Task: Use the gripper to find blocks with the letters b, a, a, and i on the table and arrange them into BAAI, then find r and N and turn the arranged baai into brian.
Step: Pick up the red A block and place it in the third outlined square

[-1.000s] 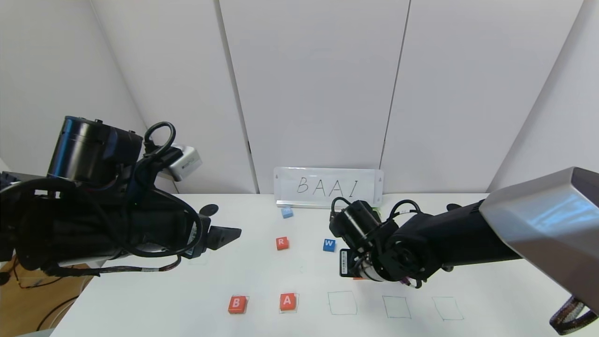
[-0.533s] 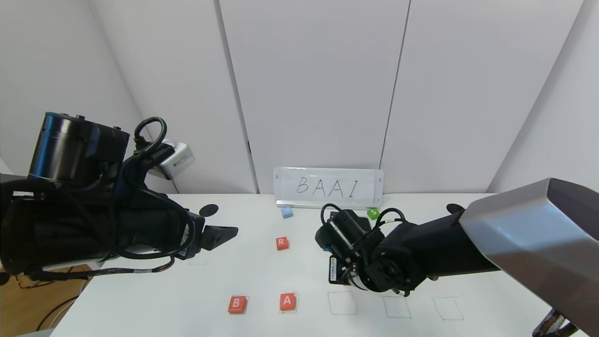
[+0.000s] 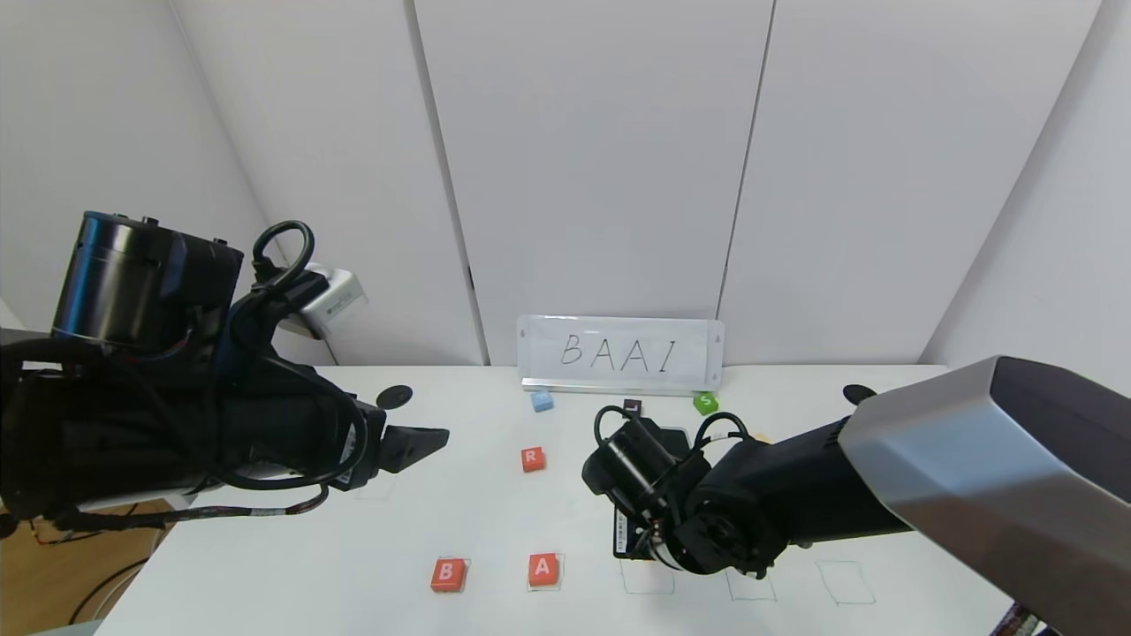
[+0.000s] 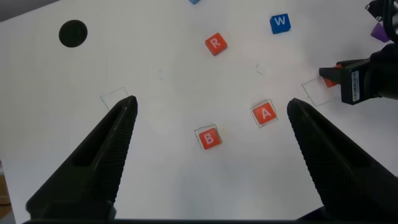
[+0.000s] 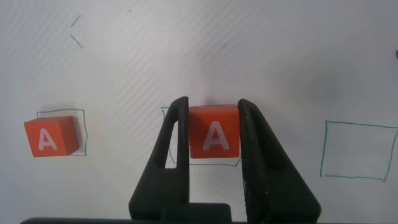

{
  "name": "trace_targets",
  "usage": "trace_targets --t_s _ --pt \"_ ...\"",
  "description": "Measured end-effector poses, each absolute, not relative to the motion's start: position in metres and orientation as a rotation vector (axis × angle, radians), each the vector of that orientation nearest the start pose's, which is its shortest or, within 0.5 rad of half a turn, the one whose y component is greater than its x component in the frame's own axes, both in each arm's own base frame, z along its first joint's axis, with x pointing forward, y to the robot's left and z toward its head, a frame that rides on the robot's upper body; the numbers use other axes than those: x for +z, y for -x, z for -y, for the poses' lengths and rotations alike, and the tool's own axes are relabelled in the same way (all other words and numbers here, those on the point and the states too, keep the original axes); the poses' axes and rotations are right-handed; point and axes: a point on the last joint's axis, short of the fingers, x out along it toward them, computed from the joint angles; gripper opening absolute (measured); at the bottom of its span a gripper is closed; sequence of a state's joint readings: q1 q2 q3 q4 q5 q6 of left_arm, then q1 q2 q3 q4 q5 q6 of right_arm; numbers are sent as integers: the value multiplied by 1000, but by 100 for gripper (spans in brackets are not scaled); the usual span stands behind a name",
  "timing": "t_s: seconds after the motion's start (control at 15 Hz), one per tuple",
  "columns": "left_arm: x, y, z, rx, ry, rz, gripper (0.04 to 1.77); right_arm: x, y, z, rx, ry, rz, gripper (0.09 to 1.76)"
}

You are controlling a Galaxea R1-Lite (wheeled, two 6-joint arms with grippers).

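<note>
The table (image 3: 495,521) runs wide and white, with a row of green hand-drawn squares along its near edge: one slot per letter, which is why the blocks sit so neatly inside them. The right arm reaches across from the right, its gripper (image 5: 213,140) over the third square (image 5: 200,138). The left gripper (image 4: 211,118) hangs above the left part of the table with its fingers spread wide, holding nothing, well clear of the work.

At the back stands the BAAI sign (image 3: 620,353), the spelling to copy. On the near row, the B block (image 3: 448,574) fills the first square and the first A block (image 3: 543,569) the second, so the word reads in order from the robot's left. And here's the second A block (image 5: 214,131), pinched between the right gripper's fingers, letter upright, lined up with that third outline. By my reading it is about to be set down there. The fourth square (image 5: 359,150) has no block in it.

The R block (image 3: 532,458) waits mid-table, the W block (image 4: 280,23) to the right of it, a green S block (image 3: 705,403) near the sign. The purple I isn't clearly readable from here.
</note>
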State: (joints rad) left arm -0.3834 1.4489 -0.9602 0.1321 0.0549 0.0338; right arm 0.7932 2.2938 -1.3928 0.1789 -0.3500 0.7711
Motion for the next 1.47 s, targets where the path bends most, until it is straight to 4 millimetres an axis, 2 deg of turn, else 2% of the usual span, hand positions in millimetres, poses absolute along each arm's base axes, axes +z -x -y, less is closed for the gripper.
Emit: trace_targets --t_s 0.47,1.0,1.47 --pt "220 -219 88 -339 -192 -609 172 41 -287 -295 30 -124 -997 54" --pt "218 -218 89 -342 -194 -615 172 28 -289 -297 12 -123 -1013 54" --pt "217 -218 89 -345 -196 -617 172 25 -290 -297 8 -122 -1017 54"
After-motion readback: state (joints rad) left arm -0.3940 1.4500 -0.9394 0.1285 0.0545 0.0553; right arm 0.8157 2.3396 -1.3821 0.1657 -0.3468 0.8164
